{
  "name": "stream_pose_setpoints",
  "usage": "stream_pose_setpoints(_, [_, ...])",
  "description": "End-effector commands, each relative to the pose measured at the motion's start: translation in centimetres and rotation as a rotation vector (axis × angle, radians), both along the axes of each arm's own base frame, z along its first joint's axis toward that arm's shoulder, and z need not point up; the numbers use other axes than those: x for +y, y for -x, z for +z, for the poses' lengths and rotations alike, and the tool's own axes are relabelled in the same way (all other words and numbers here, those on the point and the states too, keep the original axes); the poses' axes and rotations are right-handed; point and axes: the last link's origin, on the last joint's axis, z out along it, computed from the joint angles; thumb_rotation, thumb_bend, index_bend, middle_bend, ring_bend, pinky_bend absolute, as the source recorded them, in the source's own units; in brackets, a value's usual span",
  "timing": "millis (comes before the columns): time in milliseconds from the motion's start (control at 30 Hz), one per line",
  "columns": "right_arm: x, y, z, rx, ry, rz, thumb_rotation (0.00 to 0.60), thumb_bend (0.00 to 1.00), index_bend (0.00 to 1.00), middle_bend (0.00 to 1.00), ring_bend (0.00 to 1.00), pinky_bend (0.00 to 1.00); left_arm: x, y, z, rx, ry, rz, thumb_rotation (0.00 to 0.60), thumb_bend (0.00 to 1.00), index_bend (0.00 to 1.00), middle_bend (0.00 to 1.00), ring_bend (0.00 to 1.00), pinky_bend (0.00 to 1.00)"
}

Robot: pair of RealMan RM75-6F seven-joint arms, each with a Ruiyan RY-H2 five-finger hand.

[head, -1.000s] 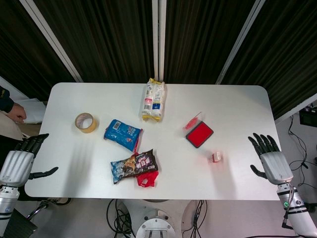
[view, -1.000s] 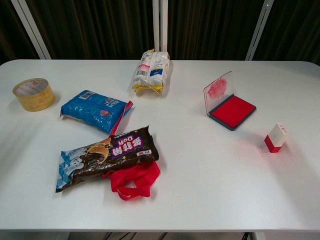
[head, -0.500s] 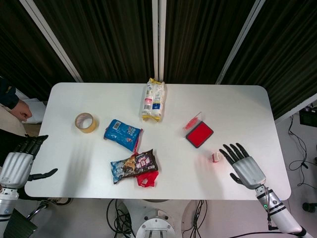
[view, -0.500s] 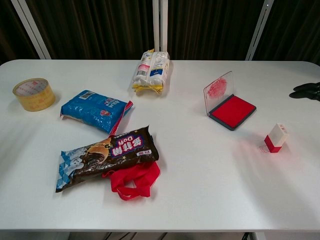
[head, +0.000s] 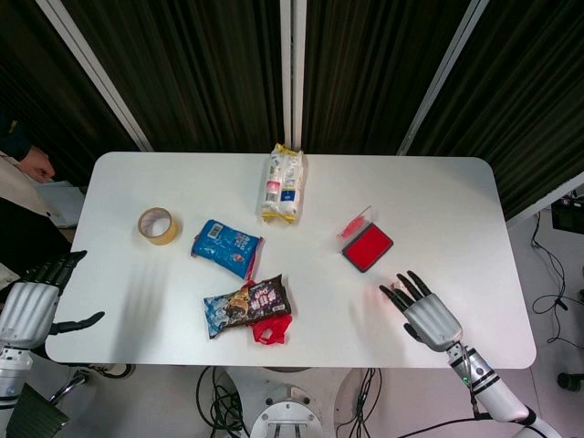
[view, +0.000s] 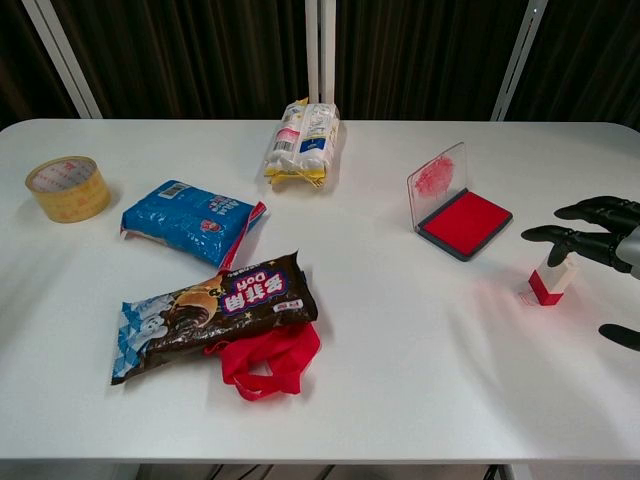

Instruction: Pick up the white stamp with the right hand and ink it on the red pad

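Observation:
The white stamp with a red base stands upright on the table, right of the red ink pad. The pad lies open with its clear lid raised. My right hand hovers over the stamp with fingers spread and holds nothing. In the chest view its fingers reach just above the stamp's top; in the head view they largely cover the stamp. My left hand hangs open off the table's left edge.
A tape roll, a blue packet, a dark snack bag on a red bag, and a yellow-white packet lie on the left and middle. A person stands at far left.
My right hand has moved left from the table's right edge to over the stamp. The left hand has barely shifted. Stamp and pad have not moved.

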Motion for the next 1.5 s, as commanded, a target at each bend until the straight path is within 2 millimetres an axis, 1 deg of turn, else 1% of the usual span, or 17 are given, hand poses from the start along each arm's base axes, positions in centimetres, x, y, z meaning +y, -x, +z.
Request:
stream_pose_setpoints(33, [0.0, 0.2, -0.1, 0.002, -0.002, -0.007, 0.600, 0.23, 0.00, 0.27, 0.00, 0.00, 0.0, 0.0, 0.0, 0.000, 0.001, 0.000, 0.402, 0.00, 0.10, 0.15, 0.17, 0.26])
stream_pose_setpoints(333, [-0.2, 1.0, -0.1, 0.018, -0.003, -0.039, 0.600, 0.23, 0.00, 0.27, 0.00, 0.00, 0.1, -0.1, -0.1, -0.001, 0.004, -0.009, 0.405, 0.00, 0.10, 0.15, 0.17, 0.26])
stream_pose_setpoints(833, [-0.3, 1.5, -0.2, 0.048, -0.017, -0.060, 0.600, 0.23, 0.00, 0.27, 0.00, 0.00, 0.1, 0.2, 0.0, -0.003, 0.002, -0.003, 0.405, 0.00, 0.10, 0.15, 0.17, 0.26])
stream_pose_setpoints(1500, [-0.2, 2.3, 0.3, 0.077, -0.011, -0.082, 0.600, 0.24, 0.00, 0.29, 0.00, 0.00, 0.0, 0.4, 0.2, -0.005, -0.007, 0.001, 0.405, 0.00, 0.10, 0.15, 0.17, 0.26])
